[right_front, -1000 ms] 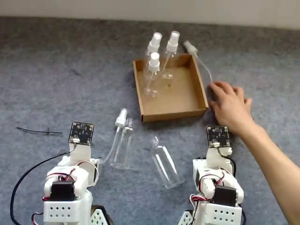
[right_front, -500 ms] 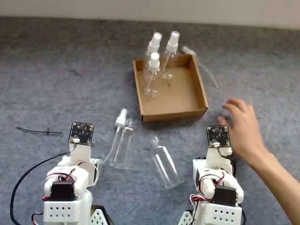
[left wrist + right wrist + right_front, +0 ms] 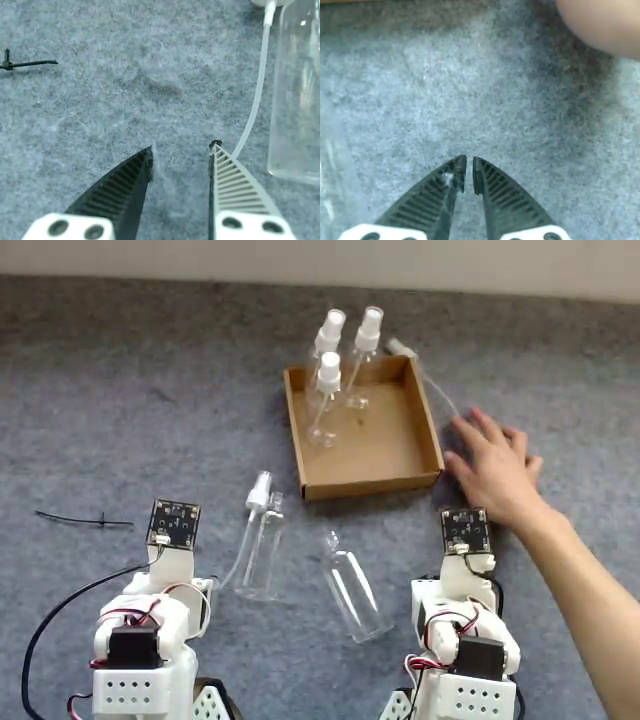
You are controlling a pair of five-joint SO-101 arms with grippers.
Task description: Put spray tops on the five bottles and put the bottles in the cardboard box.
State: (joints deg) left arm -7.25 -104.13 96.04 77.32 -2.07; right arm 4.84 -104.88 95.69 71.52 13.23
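Three capped bottles cluster at the box's 11 o'clock corner, at least one inside it. A loose spray top lies at its 1 o'clock, a person's hand rests flat at 3, and two open bottles lie at 6 and 7. The left gripper hangs over the carpet, jaws apart and empty; the right gripper is empty too, jaws nearly meeting.

brown cardboard box, clear bottles (white spray tops), grey carpet
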